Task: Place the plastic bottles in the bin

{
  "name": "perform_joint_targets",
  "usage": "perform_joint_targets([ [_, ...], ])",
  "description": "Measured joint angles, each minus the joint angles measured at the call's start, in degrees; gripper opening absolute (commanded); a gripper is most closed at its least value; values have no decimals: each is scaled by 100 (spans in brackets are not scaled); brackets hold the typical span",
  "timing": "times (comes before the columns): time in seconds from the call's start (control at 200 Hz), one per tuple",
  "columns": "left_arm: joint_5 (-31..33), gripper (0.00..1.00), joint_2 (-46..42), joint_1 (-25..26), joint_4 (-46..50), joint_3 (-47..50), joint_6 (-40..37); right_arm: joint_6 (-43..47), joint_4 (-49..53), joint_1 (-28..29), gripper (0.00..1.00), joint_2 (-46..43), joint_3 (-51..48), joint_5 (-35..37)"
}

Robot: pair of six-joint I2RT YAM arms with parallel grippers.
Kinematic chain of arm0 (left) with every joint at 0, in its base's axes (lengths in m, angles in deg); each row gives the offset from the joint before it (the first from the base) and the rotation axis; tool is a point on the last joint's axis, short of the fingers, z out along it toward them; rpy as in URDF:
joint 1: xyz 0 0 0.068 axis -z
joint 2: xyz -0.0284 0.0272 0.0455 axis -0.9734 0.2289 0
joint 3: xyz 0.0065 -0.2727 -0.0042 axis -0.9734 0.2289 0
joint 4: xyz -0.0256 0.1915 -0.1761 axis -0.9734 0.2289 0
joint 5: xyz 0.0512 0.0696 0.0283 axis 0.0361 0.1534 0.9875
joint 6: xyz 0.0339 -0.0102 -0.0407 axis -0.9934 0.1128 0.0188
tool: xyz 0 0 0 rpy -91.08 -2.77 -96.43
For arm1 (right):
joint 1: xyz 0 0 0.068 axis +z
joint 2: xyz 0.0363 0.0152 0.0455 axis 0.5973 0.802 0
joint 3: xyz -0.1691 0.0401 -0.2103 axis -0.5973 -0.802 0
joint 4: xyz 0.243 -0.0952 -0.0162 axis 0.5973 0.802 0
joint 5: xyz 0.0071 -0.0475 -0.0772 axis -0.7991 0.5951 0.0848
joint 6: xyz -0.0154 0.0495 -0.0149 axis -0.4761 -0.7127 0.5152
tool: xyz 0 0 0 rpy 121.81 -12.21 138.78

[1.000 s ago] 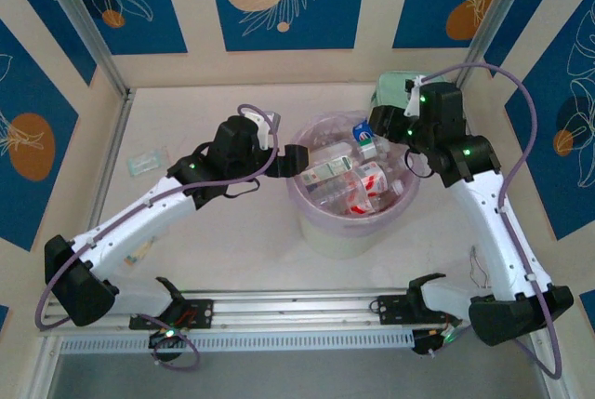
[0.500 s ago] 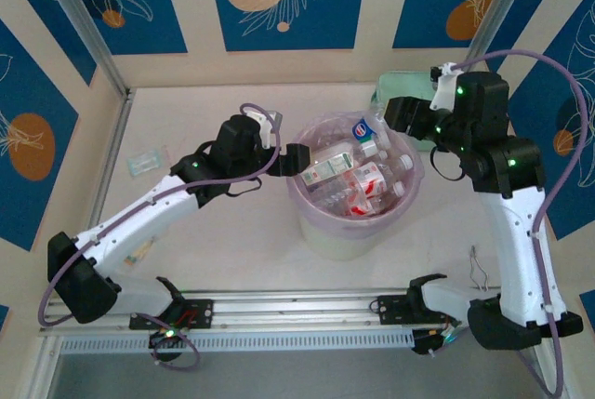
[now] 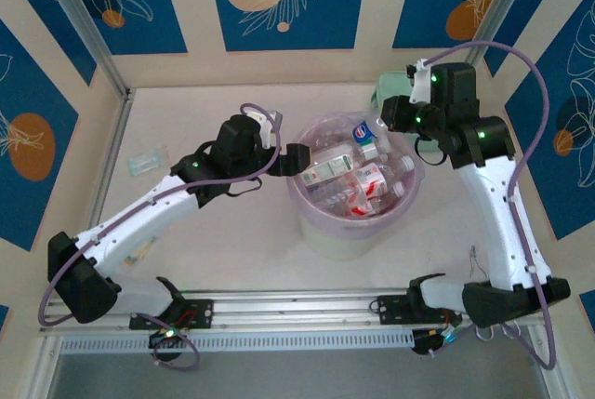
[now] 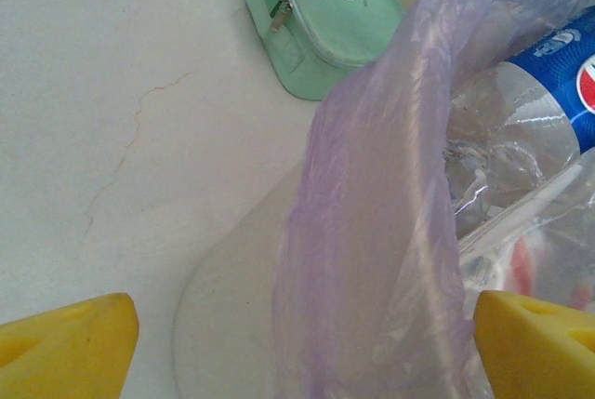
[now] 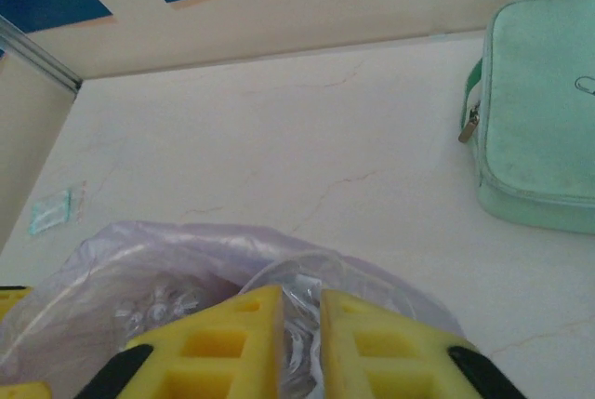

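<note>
The bin [image 3: 346,232], a white bucket lined with a lilac bag [image 4: 372,232], stands mid-table. Several plastic bottles [image 3: 358,180] lie inside it, and a blue-labelled one [image 4: 558,73] presses against the bag. My left gripper [image 3: 296,159] hovers at the bin's left rim. It [image 4: 302,352] is open, with the bag's edge between its yellow fingertips [image 4: 65,343] and nothing gripped. My right gripper [image 3: 392,116] is above the bin's back right rim. It [image 5: 300,301] is shut, and crinkled clear plastic from inside the bin shows through the thin slit between its fingers.
A mint green zip case [image 3: 395,87] lies just behind the bin at the back right, close to my right gripper; it also shows as a mint green case [image 5: 544,129] from that wrist. A small pale packet [image 3: 147,161] lies far left. Walls enclose the table's back and sides.
My right arm drew back from over the bin, then shifted left again to the back right rim, and its jaws closed. The left arm has not moved.
</note>
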Motion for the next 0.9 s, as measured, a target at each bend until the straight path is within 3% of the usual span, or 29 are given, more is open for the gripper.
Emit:
perform_joint_targets([
  [0.235,-9,91,98,0,-107,-26,17,-382,184,20,15,-551,-866,-260],
  [0.53,-20,91,125,-2,-127,-127,9,-706,-50,-105,16,-581,-1325,-455],
  [0.73,-20,91,216,-2,-111,-162,-2,-538,413,-269,52,-275,-560,-640],
  [0.9,4,91,251,-7,-105,-162,-2,-214,850,-315,58,-164,295,-616],
])
